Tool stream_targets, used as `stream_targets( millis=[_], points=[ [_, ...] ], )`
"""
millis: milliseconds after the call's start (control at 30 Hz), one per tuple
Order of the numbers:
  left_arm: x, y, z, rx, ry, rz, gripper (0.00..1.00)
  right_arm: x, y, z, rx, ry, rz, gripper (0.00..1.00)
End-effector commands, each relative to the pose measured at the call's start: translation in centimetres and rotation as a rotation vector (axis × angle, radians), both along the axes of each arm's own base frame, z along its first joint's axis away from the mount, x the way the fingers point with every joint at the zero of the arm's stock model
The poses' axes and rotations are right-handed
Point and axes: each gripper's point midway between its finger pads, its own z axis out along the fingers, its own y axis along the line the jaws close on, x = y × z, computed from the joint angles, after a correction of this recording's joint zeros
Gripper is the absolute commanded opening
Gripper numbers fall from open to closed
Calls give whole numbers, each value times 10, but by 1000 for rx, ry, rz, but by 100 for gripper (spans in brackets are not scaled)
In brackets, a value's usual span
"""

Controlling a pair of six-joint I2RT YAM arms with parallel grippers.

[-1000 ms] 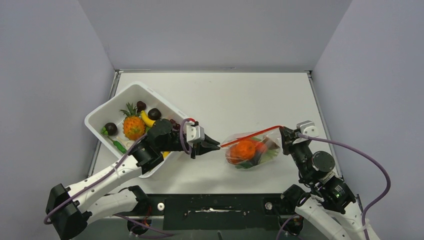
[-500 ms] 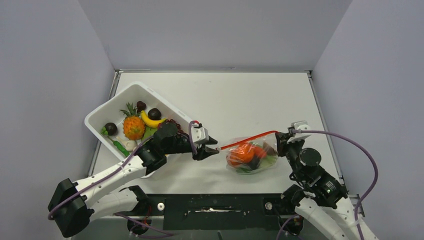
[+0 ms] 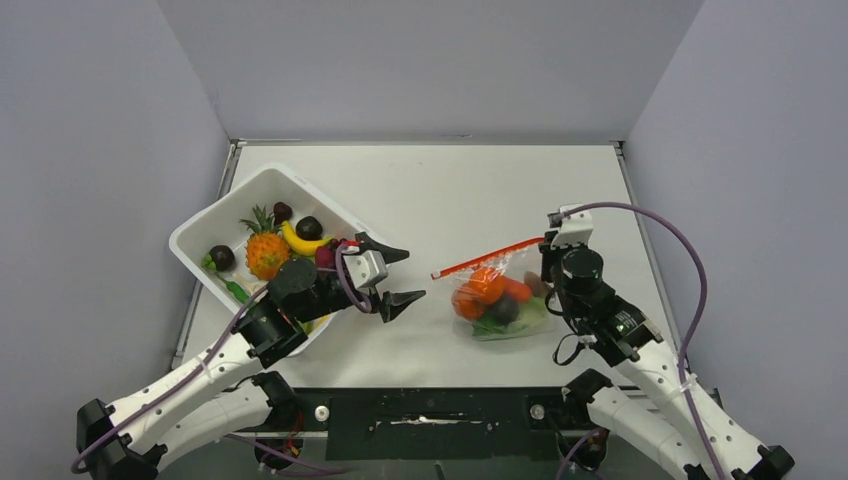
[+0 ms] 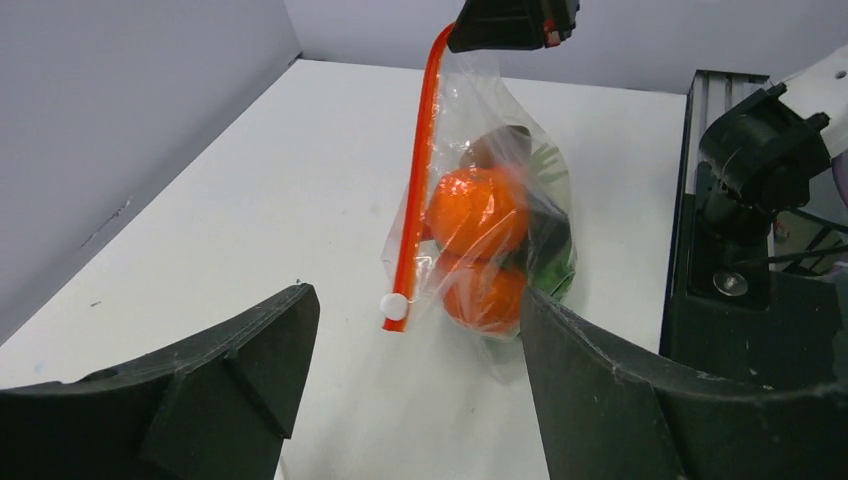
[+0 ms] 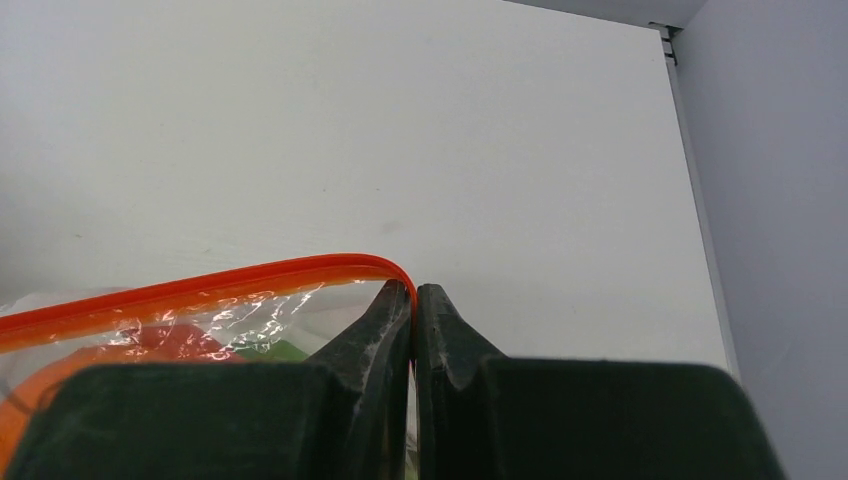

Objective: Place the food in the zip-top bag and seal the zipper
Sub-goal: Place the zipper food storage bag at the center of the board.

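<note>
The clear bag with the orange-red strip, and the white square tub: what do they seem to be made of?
The clear crinkly bag looks like thin glossy plastic film: it wrinkles, glints and shows the orange toy fruits inside. Its orange-red strip seems stiffer, opaque, smooth plastic. The white square tub appears to be rigid moulded plastic with a slight sheen; not certain.

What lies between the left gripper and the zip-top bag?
Only bare table separates the open left gripper and zip-top bag, shown in the top external view.
</note>
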Motion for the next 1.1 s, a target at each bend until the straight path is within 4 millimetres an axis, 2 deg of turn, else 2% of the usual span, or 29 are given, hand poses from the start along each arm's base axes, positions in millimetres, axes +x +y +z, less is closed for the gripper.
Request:
stream_targets(
  millis=[0,67,200,433,533,667,800,867,967,1067],
  points=[
    [0,11,26,-88,7,65,73,31,-9,39,-2,-109,-76,0],
    [0,16,18,-89,36,92,73,42,-12,35,-6,-100,-83,0],
    [0,27,6,-75,77,141,73,68,-31,23,36,-57,-126,0],
    [11,45,3,-80,107,261,74,99,-103,-4,154,-7,-298,0],
    [24,59,-6,-59,154,383,74,104,-123,-13,146,24,-357,0],
    [35,73,-21,2,201,491,75,98,-152,-16,160,38,-474,0],
    [37,78,-14,-2,199,521,75,86,-185,-15,134,28,-615,0],
    [37,78,-12,-11,195,521,75,82,-193,-15,163,27,-650,0],
    [37,80,-8,-24,203,533,76,83,-190,-15,196,17,-643,0],
    [41,87,-4,-58,231,588,77,86,-182,-17,211,37,-591,14]
  ],
)
